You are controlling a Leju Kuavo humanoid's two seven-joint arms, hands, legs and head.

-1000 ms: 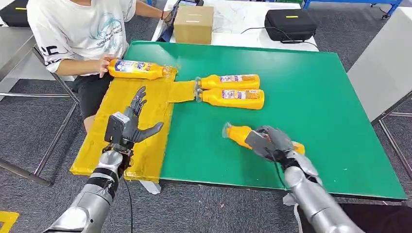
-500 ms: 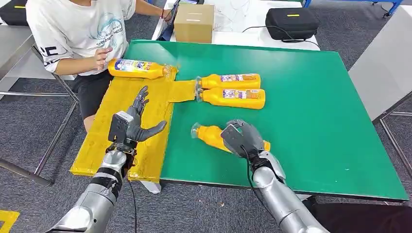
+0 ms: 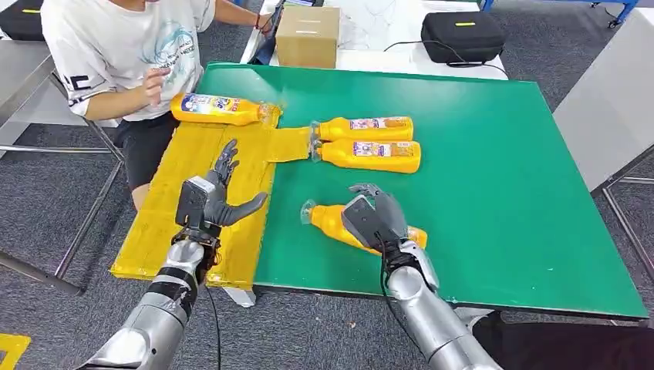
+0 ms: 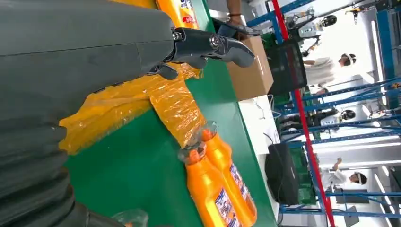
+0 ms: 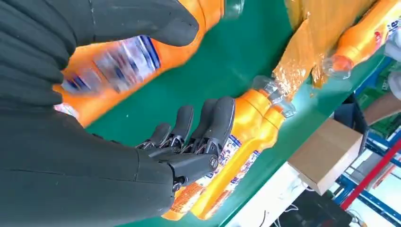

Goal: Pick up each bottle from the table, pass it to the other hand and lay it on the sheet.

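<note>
Bottles are my job, and I see the green table (image 3: pixel 501 169) spread widest, with the yellow sheet (image 3: pixel 193 177) draped over its left edge. A person (image 3: pixel 123 46) in a white shirt sits at the far left corner beside the sheet. Behind the table stand a cardboard box (image 3: pixel 307 37) and a black case (image 3: pixel 461 37). One bottle on the sheet (image 3: pixel 220 109) lies at the sheet's far end. Two paired bottles (image 3: pixel 366 142) lie side by side mid-table, caps touching a flap of the sheet. My right hand (image 3: pixel 374 218) hovers over another bottle (image 3: pixel 332 221), near the table's front edge. My left hand (image 3: pixel 212 202) hovers over the sheet, fingers spread, holding nothing.
</note>
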